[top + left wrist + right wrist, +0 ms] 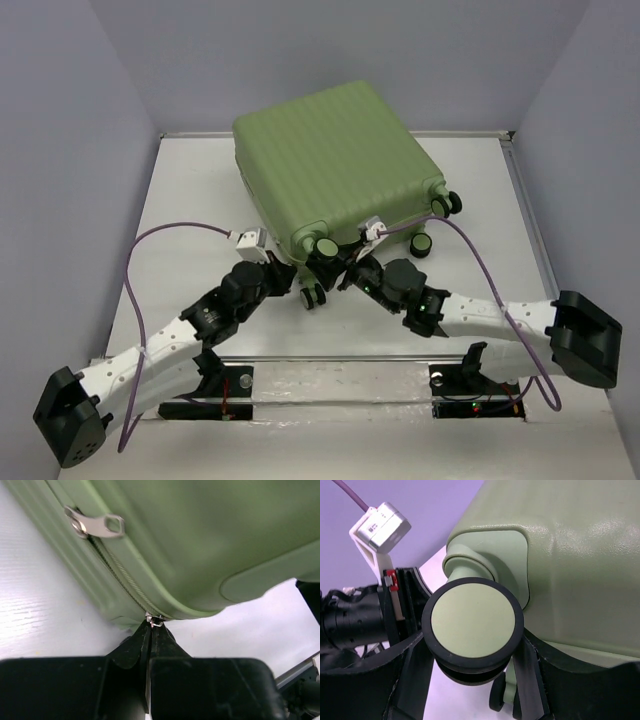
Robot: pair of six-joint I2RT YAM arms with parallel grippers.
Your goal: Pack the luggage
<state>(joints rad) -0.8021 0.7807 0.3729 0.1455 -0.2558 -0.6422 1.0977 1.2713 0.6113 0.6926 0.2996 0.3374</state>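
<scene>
The left arm and right arm were white with black joints and bases. Purple cables fed white wrist cameras; the left gripper was black.

Hard plastic luggage, ribbed green shell with a faint gloss. Silvery metal zipper pull. Wheel with matt green hub and smooth black rim. Matt white tabletop. Matt black plastic left hand.

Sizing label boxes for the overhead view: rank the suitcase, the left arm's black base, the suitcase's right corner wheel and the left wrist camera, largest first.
1. luggage
2. left arm's base
3. right corner wheel and left wrist camera: both small and about alike, so left unranked.
</scene>
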